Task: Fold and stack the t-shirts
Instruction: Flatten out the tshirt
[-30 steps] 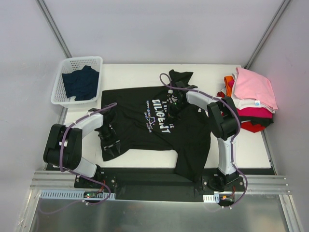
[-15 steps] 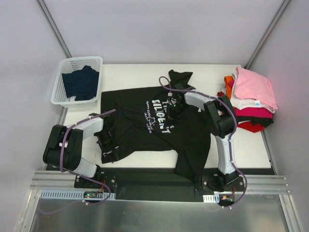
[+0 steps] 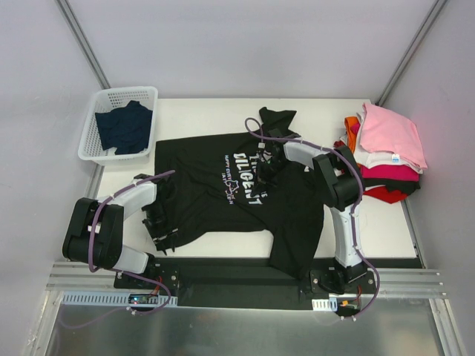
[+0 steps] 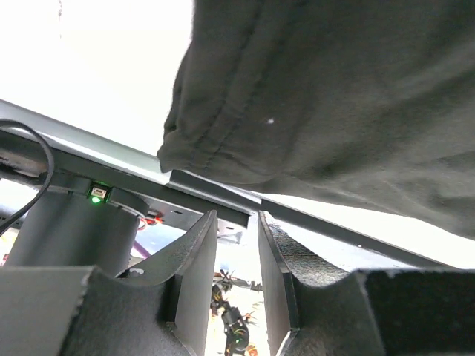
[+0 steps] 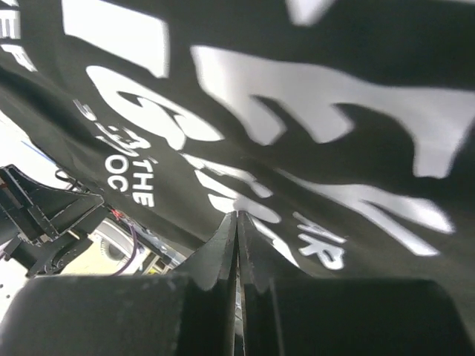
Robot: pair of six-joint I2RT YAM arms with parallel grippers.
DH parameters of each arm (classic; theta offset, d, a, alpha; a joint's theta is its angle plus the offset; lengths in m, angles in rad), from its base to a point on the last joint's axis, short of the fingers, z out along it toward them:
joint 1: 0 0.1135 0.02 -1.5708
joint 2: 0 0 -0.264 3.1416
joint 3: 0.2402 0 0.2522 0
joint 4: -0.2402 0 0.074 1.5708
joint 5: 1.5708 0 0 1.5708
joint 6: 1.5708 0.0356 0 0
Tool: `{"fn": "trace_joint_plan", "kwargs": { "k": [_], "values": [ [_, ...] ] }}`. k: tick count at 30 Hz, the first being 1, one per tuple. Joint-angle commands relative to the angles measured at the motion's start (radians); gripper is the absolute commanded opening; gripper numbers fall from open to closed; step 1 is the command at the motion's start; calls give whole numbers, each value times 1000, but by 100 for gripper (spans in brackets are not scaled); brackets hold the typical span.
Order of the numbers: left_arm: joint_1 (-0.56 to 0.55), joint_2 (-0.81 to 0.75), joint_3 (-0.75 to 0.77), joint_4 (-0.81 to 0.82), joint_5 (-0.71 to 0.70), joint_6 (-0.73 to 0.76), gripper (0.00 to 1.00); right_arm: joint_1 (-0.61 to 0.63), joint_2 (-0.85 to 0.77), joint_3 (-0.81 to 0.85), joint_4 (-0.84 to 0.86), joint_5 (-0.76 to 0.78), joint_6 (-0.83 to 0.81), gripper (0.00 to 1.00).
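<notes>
Top view: right gripper [image 3: 263,172] tips lost against black t-shirt [image 3: 200,159]; chest lettering [image 3: 239,182] partly covered by right arm [image 3: 308,154]. Right wrist: lettering blurred, cropped by frame. Lower stacked shirts [image 3: 395,176] largely hidden under pink shirt [image 3: 390,133].

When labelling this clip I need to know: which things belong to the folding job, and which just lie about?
Job: black tee, navy tee, tee stack on the right.
Lying about: basket holding the navy tee, table, rail at the near edge.
</notes>
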Motion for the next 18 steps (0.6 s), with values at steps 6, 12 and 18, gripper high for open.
{"fn": "trace_joint_plan", "kwargs": {
  "k": [6, 12, 18],
  "values": [
    [-4, -9, -4, -41, -36, -24, 29, -74, -78, -165, 37, 32, -32, 3],
    [-4, -4, -4, -36, -37, -23, 29, -118, -88, -165, 27, 24, -58, 6],
    [-10, -94, 75, -41, 0, -1, 49, -114, -136, -133, 17, -22, -70, 73]
  ]
}}
